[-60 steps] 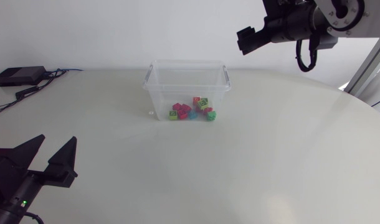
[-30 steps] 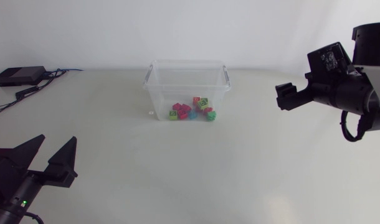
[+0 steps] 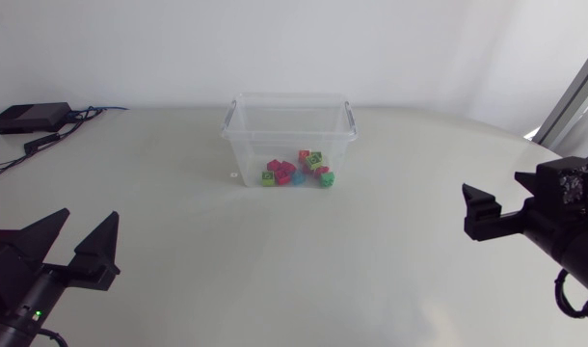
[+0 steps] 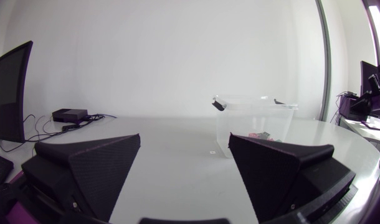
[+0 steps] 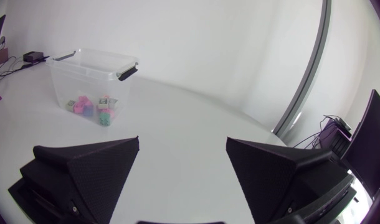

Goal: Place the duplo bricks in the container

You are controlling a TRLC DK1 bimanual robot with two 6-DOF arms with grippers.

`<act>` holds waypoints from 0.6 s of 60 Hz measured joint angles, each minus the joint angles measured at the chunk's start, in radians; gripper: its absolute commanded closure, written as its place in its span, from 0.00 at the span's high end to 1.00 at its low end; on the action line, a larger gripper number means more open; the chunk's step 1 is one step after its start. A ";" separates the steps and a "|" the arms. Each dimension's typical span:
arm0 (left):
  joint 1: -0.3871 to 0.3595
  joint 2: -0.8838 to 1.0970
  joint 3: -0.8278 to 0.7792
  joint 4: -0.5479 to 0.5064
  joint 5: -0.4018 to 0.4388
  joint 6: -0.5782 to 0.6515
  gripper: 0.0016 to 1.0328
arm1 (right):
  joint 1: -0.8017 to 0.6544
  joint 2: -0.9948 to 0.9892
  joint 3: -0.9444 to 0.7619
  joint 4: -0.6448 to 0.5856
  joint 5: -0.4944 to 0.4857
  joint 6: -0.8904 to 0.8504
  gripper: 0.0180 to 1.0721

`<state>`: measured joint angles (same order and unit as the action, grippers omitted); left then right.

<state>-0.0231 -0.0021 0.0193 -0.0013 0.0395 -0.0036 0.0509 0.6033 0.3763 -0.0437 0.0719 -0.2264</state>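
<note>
Figuring the colourful duplo bricks point(image 3: 296, 170) are safe in the clear plastic container point(image 3: 246, 145), unless the left hand point(image 3: 85, 220) or right hand point(image 5: 182, 142), both spread empty, swings into it.

Container point(image 3: 289, 135) sits at far middle of table point(image 3: 304, 270); duplo bricks point(image 3: 299, 170) inside it. Left gripper point(image 3: 90, 216) near left, right gripper point(image 5: 182, 140) right, both well apart from container.
</note>
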 measured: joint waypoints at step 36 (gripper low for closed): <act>0.002 0.000 0.000 0.000 -0.019 0.000 0.96 | -0.033 -0.386 -0.219 0.003 -0.044 0.121 0.96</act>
<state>-0.0208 -0.0021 0.0193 -0.0013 0.0200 -0.0036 0.0177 0.2172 0.1574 -0.0410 0.0277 -0.1051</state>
